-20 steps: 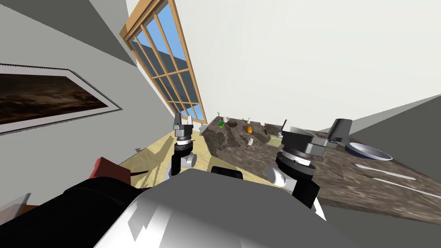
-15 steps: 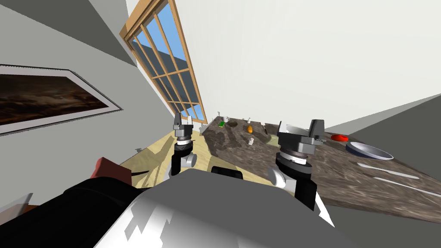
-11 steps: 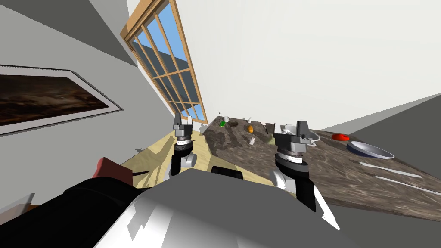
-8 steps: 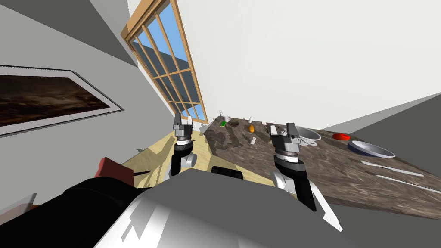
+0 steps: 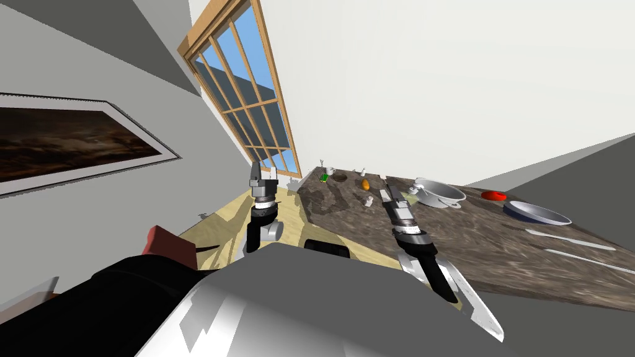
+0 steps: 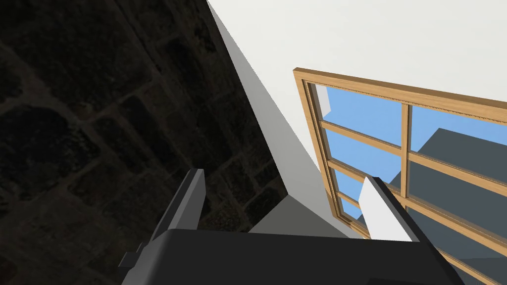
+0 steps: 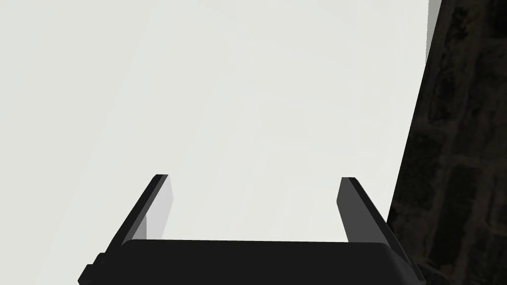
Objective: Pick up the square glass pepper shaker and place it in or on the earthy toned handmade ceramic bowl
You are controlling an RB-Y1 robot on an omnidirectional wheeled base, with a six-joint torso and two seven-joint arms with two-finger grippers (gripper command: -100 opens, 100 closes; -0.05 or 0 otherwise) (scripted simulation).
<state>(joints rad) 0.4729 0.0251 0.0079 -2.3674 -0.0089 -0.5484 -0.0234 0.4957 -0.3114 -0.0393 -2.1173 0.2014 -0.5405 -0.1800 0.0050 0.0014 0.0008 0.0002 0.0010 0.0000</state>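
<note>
A long dark marbled table (image 5: 471, 248) runs away to my right. A small white shaker (image 5: 368, 201) stands on it, alone, toward the far end. Two more tiny white shakers (image 5: 358, 171) stand at the far edge; I cannot tell which is the square one. A brown bowl (image 5: 339, 177) sits at the far end near the window. My right gripper (image 5: 389, 188) hovers over the table just right of the lone shaker, seen edge-on. In the right wrist view that gripper (image 7: 252, 177) is open and empty. My left gripper (image 5: 263, 171) is raised off the table's left side, and in its wrist view it (image 6: 283, 175) is open and empty.
An orange object (image 5: 365, 184), a green item (image 5: 324, 178) and a white cup (image 5: 329, 170) lie near the bowl. A grey pot (image 5: 437, 192), a red object (image 5: 493, 195), a blue plate (image 5: 536, 212) and cutlery (image 5: 570, 240) occupy the table's right part. Wooden floor (image 5: 229, 223) lies left.
My right gripper has swung left over the table, from near the blue plate to beside the lone shaker, and turned edge-on. The pot it hid now shows. The left arm stayed still.
</note>
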